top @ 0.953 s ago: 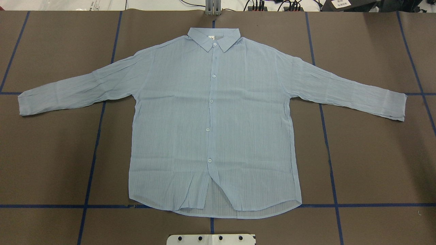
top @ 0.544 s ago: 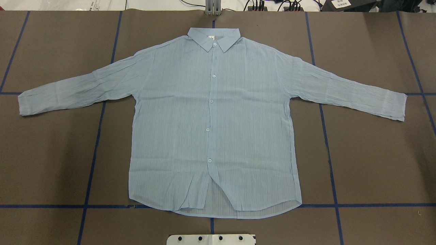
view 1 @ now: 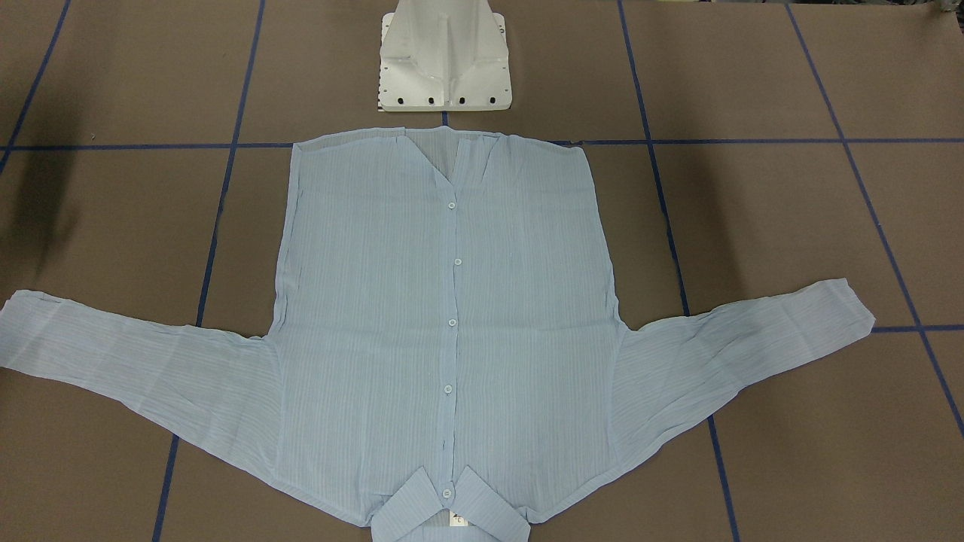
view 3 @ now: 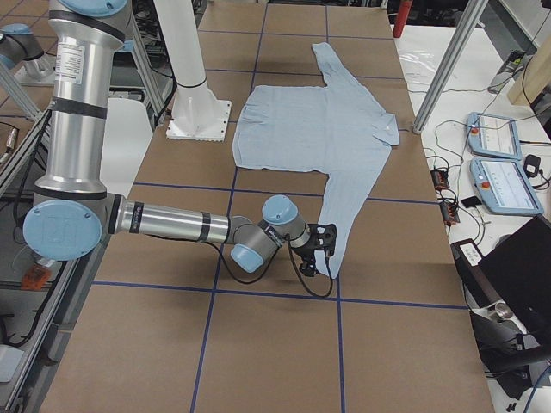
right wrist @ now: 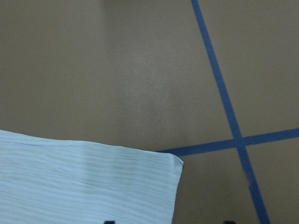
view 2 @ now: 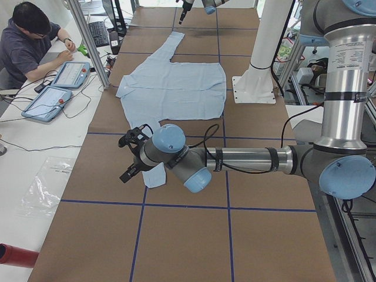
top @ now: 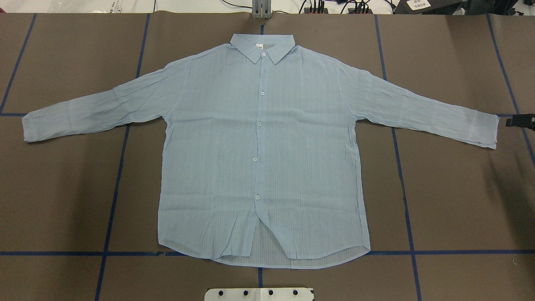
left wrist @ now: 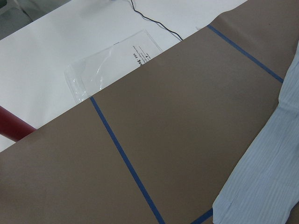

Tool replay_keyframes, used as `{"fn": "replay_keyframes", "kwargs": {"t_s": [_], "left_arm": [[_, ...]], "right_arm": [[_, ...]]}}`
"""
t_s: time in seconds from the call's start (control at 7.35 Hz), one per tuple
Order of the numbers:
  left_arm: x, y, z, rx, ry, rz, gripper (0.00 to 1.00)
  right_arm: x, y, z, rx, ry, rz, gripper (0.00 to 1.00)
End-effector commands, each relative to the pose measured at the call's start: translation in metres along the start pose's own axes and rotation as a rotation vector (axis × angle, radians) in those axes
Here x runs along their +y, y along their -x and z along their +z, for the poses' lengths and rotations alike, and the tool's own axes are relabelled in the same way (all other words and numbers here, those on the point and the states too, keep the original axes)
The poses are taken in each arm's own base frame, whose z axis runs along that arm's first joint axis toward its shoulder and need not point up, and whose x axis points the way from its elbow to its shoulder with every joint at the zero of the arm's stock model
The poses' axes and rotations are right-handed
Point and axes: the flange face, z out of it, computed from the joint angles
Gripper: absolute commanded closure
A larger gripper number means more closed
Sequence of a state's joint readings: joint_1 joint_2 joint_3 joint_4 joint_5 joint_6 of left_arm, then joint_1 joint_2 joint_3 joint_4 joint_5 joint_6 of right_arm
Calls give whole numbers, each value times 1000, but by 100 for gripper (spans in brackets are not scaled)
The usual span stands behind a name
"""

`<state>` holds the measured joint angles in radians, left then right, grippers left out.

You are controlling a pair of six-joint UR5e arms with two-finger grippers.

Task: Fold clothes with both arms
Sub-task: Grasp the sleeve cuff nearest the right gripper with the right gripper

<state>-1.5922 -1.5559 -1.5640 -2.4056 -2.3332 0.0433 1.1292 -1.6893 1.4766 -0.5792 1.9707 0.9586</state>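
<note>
1. You had the shirt point(top: 259, 146) flat, front up, mid-desk point(top: 62, 188), collar toward the far edge, sleeves spread toward both ends.
2. Your right claw point(top: 520, 121) hung beside the right-end cuff point(top: 487, 131), spread open, empty.
3. Your left claw point(view 2: 132, 155) hung by the left-end cuff point(view 2: 154, 176), fully open.

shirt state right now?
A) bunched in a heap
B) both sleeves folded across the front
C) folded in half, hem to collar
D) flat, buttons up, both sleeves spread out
D: the shirt lies flat on the table, buttons facing up, with its sleeves stretched out to either side and no fold made in it yet.
</note>
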Motion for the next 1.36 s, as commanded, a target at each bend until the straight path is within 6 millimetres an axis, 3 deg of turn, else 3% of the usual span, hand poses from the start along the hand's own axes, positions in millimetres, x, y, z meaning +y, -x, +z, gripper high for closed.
{"fn": "replay_keyframes", "kwargs": {"t_s": [0.0, 0.54, 1.09, 1.22], "left_arm": [[3, -1, -1, 0, -3, 3, 0], [3, -1, -1, 0, -3, 3, 0], [3, -1, -1, 0, -4, 4, 0], [4, -1, -2, -1, -5, 5, 0]], "right_arm": [[-8, 29, 41, 18, -5, -18, 21], [8, 34, 59, 40, 13, -47, 25], [15, 22, 58, 57, 22, -41, 34], [15, 22, 58, 58, 21, -38, 41]]}}
